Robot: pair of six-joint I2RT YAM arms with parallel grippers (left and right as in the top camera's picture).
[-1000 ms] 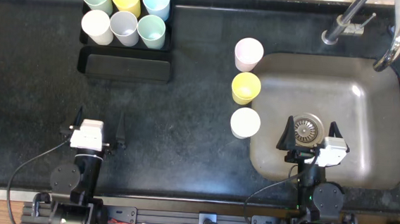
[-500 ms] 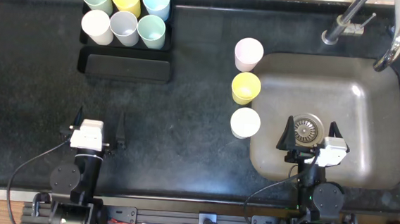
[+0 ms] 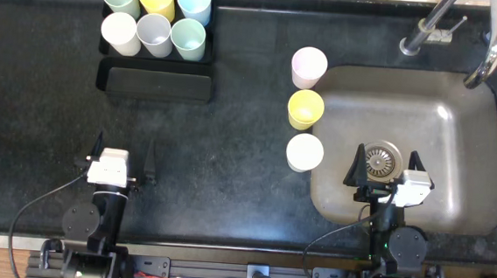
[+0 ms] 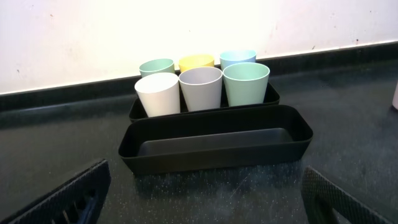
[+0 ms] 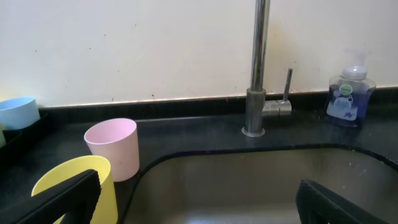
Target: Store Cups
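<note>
– Countertop (image 3: 228,181) status?
– Pink cup (image 3: 309,66), yellow cup (image 3: 305,108) and white cup (image 3: 305,152) line the sink's (image 3: 442,126) nine o'clock rim. Left gripper (image 3: 124,155) and right gripper (image 3: 384,166): released, empty. I judge three remain to store; next, grasp white cup for the empty tray (image 3: 156,84) at ten o'clock.

I see smooth matt plastic cups (image 4: 201,87), a faintly glossy black plastic tray (image 4: 217,163), a speckled counter (image 3: 230,155), a dull metal sink (image 3: 443,117), a shiny metal tap (image 5: 256,62).
</note>
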